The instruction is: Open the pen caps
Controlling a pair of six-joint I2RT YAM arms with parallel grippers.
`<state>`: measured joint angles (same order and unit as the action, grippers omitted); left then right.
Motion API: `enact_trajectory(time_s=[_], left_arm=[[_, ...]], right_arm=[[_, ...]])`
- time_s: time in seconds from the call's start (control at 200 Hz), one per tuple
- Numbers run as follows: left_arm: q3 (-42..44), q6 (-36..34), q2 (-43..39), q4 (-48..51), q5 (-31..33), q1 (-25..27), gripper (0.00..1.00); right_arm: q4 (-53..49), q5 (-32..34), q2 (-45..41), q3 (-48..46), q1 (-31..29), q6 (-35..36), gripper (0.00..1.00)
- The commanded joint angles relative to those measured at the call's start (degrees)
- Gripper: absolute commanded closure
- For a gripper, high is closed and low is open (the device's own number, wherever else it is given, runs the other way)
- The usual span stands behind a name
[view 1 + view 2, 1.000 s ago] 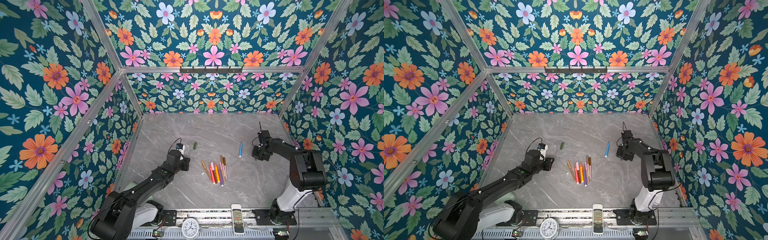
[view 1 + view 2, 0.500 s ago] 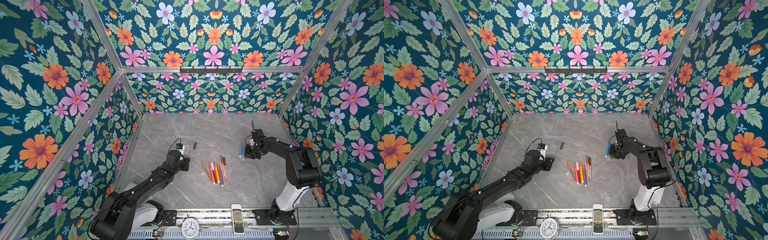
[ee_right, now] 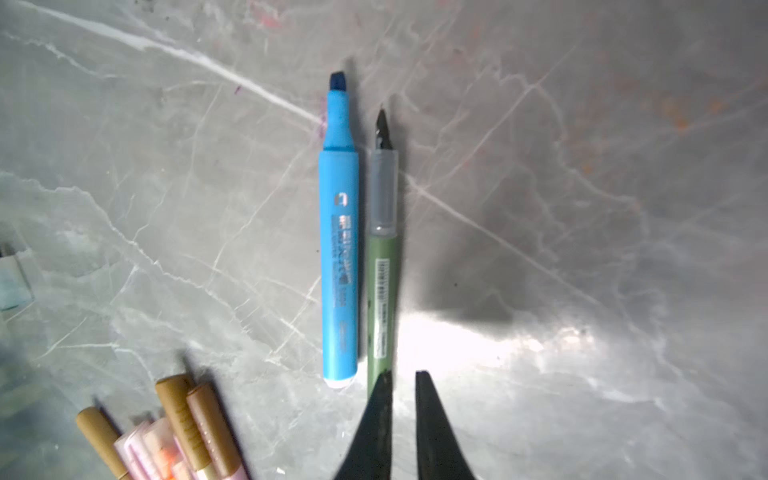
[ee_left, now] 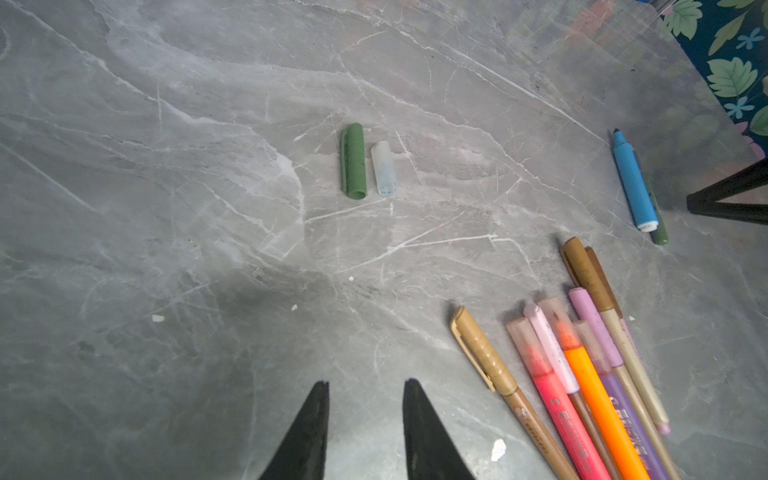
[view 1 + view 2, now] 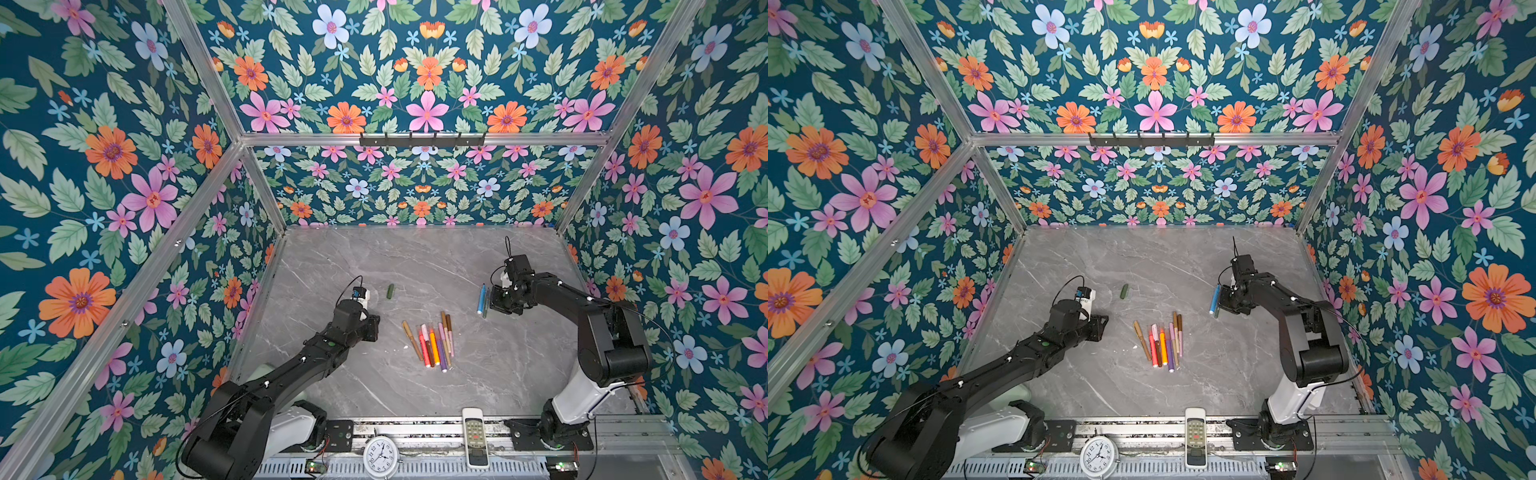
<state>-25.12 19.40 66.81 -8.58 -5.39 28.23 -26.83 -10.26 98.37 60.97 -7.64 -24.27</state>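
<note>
Right gripper [image 3: 403, 376] is seen slightly parted, empty — beside green pen [image 3: 382, 291]; blue pen [image 3: 340, 266] is laid alongside. Left gripper [image 4: 365, 384] is held open, empty — green cap [image 4: 353, 164] lies ahead.

Uncapped blue pen [image 3: 340, 232] and green pen [image 3: 382, 266] side by side; green cap [image 4: 353, 163], clear cap [image 4: 384, 168] apart.

Lighting: bright, even, from above in both top views; colours saturated, focus sharp, straight frame bars bowing slightly toward the edges. Marble tabletop [image 5: 415, 266] glossy, with faint wall reflections. Left wrist view: soft dark shadow patch on the table ahead of the left gripper [image 4: 365, 432]; fingertips slightly blurred. Right wrist view: strong white glare beside the right gripper [image 3: 403, 428]; overall softness; near pens [image 3: 183, 428] out of focus.
</note>
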Motion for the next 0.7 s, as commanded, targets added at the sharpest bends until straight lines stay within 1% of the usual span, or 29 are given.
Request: enact_trajectory(time_s=[0.0, 0.325, 0.45, 0.545, 0.695], left_arm=[[-0.1, -0.4, -0.1, -1.1, 0.4, 0.0, 0.67], [0.1, -0.4, -0.6, -1.1, 0.5, 0.0, 0.67], [0.1, -0.3, -0.5, -1.2, 0.4, -0.1, 0.67], [0.1, -0.4, -0.5, -1.2, 0.5, 0.0, 0.67], [0.1, -0.3, -0.5, -1.2, 0.5, 0.0, 0.67]], right_arm=[[-1.5, 1.9, 2.2, 1.9, 0.0, -0.8, 0.88], [-1.7, 1.0, 9.3, 5.6, 0.0, -0.8, 0.88], [-1.5, 0.2, 10.5, 6.5, 0.1, -0.8, 0.79], [-1.5, -0.4, 11.2, 7.2, 0.1, -0.8, 0.76], [-1.5, -1.5, 12.0, 8.2, 0.1, -1.0, 0.75]])
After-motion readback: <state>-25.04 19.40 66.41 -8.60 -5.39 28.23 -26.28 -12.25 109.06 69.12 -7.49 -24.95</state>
